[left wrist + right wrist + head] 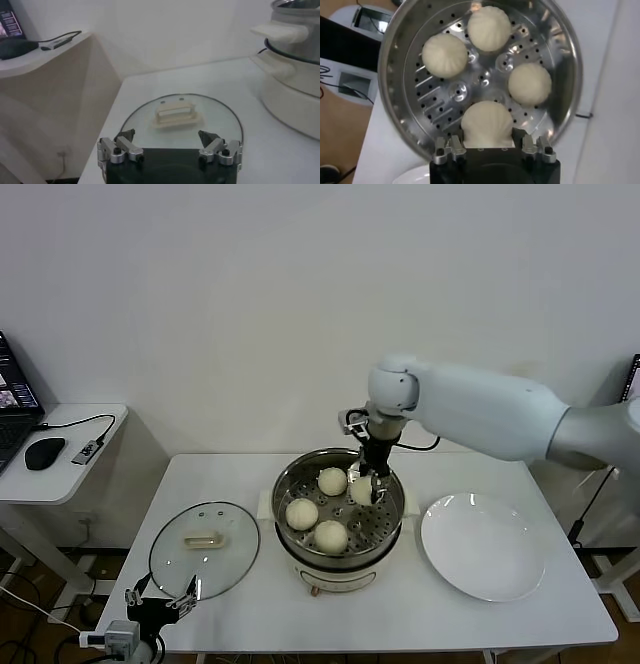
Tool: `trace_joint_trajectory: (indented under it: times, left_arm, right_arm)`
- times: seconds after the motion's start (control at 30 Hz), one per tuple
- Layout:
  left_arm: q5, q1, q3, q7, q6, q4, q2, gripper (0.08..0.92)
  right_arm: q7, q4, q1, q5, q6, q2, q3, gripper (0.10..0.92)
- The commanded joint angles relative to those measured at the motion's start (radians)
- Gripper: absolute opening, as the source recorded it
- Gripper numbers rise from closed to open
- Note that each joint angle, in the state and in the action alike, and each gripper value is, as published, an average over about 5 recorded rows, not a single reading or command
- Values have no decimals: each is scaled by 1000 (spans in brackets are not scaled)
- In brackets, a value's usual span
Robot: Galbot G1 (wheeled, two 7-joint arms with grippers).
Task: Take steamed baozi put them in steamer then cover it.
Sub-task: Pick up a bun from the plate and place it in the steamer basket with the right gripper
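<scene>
Steel steamer, four baozi inside

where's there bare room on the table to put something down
Bare tabletop runs along the front edge, below the steamer and the empty white plate. The left is taken by the glass lid. The steamer tray is crowded: four baozi, the right gripper gripping one.

polished stainless steel on the steamer, mirror-bright walls, its perforated tray shining under four matt, smooth dough baozi with pleated tops. steamer base is glossy cream plastic. clear glass lid with a metal rim and a matt cream plastic handle. white plate looks glazed and glossy. table is smooth matt white.
</scene>
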Motion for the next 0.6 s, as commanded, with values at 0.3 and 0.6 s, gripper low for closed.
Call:
trace_joint_trajectory:
  times: [0.3, 0.6]
  left_arm:
    - [-3, -2, 4, 3, 2, 4, -4, 823]
    - [-7, -15, 8, 7, 3, 6, -9, 823]
  right_arm:
    - [20, -59, -94, -75, -1, 30, 24, 596]
    - [6, 37, -11, 12, -27, -80, 66, 789]
